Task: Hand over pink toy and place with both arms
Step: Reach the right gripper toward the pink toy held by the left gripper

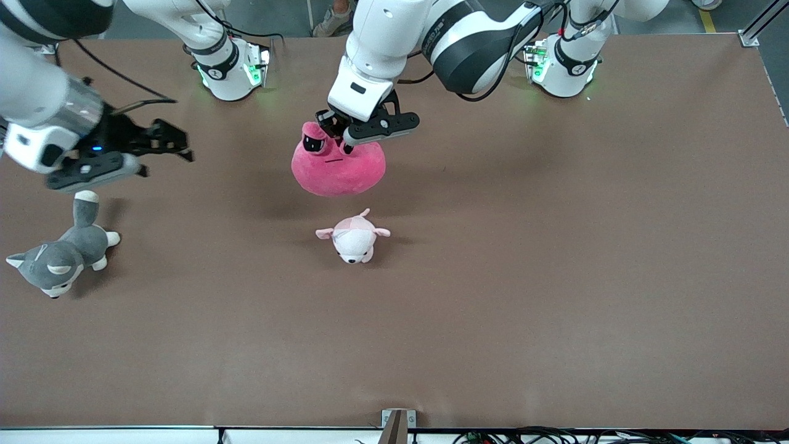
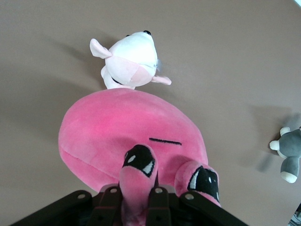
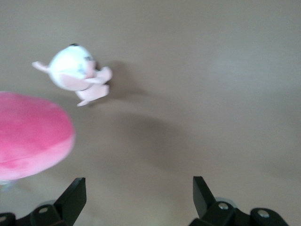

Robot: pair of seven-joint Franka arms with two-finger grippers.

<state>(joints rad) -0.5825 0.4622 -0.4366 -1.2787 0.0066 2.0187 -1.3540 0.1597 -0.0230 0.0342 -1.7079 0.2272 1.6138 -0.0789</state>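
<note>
pink toy point(image 1: 338, 166) hangs eyes-up | left hand point(image 1: 343, 137) pinching eye flap

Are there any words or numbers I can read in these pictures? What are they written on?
No text can be read for sure.
Dark lettering on the left arm: too small and tilted to read.
Small round marks on both arm bases: symbols, not readable as words.
The pink toy, the pale pink-and-white plush, the grey plush and the table: no writing.
</note>
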